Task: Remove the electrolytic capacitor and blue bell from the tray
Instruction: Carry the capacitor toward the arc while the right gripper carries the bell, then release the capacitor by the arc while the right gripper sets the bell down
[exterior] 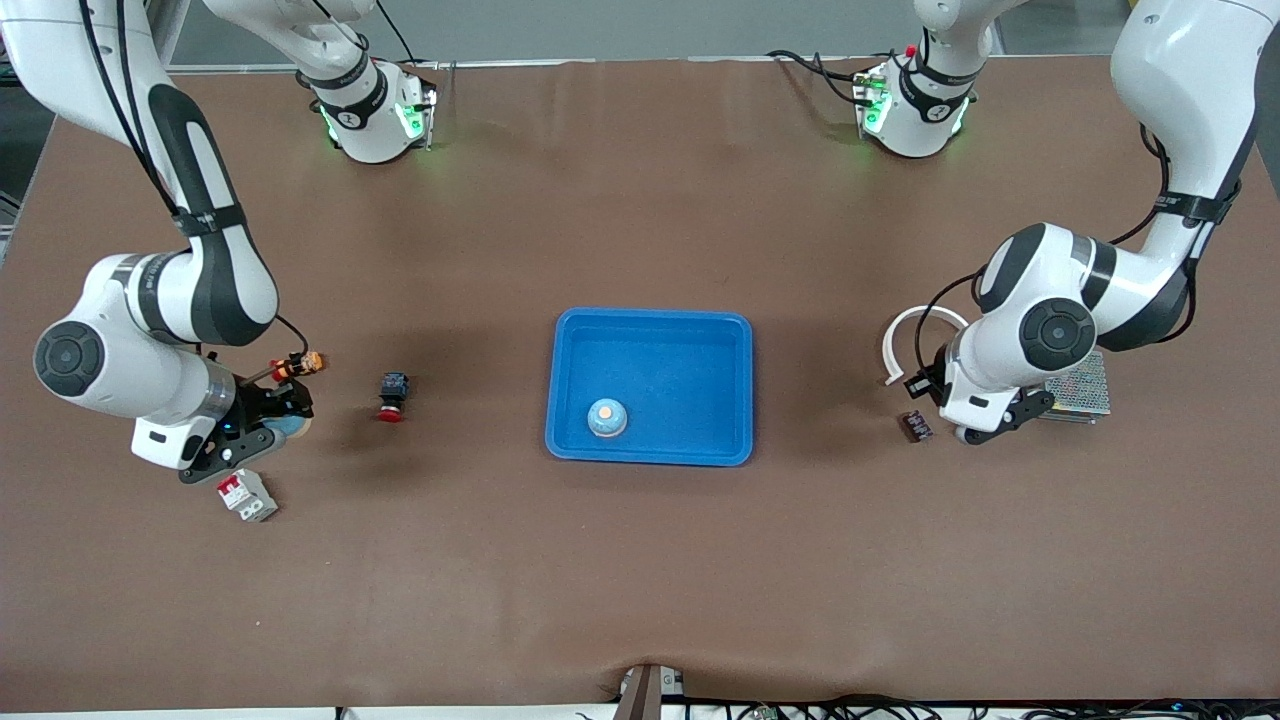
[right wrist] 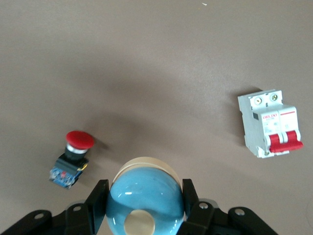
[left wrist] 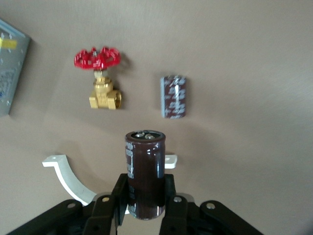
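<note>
Wrist views are showing the left hand (left wrist: 145,208) gripping the electrolytic capacitor (left wrist: 145,174) and the right hand (right wrist: 145,208) gripping a blue bell (right wrist: 145,200). Both are hanging over the table (exterior: 640,580), clear of the tray (exterior: 650,330), so lowering and releasing seems next.

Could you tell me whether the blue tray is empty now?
No: a small pale blue bell sits in the bright blue plastic tray, near its front rim.

We see the tray (exterior: 650,345) at the middle of the bench (exterior: 640,560), between the two tools, with one bell (exterior: 607,417) in it near the rim closest to the front camera. The left tool (left wrist: 145,203) holds a capacitor (left wrist: 145,171) over the left arm's end, above a curved bracket (left wrist: 66,176); a valve (left wrist: 100,78) and a second capacitor (left wrist: 174,96) lie near. The right tool (right wrist: 145,205) holds another bell (right wrist: 145,196) between a push button (right wrist: 72,156) and a circuit breaker (right wrist: 270,122).
</note>
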Available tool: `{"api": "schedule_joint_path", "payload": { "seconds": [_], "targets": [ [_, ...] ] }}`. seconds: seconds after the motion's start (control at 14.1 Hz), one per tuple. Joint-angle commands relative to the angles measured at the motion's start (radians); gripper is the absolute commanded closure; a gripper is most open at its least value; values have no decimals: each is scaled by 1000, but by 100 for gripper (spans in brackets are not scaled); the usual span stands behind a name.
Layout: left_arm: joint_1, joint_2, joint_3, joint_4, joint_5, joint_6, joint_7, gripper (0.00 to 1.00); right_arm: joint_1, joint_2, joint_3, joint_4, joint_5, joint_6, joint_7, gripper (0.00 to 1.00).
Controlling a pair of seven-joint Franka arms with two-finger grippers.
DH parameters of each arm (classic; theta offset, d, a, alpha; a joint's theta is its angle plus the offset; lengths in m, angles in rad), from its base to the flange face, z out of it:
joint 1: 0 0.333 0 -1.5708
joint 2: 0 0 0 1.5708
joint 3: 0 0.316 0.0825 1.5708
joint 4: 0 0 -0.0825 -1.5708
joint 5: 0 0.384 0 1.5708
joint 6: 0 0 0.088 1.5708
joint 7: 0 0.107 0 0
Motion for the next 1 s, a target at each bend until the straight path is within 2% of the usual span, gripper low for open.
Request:
{"api": "schedule_joint_path", "payload": {
  "seconds": [0.0, 0.21, 0.5, 0.92],
  "targets": [
    [58, -58, -21, -127, 36, 86, 8, 100, -25, 33, 20, 8, 15, 38, -25, 55],
    [99, -52, -20, -187, 118, 149, 9, 100, -32, 78, 21, 9, 17, 92, -50, 55],
    [110, -44, -18, -254, 130, 203, 8, 100, -35, 124, 23, 9, 61, 137, -99, 55],
    [121, 7, -12, -264, 204, 217, 6, 100, -32, 175, 24, 9, 73, 186, -123, 55]
  ]
}}
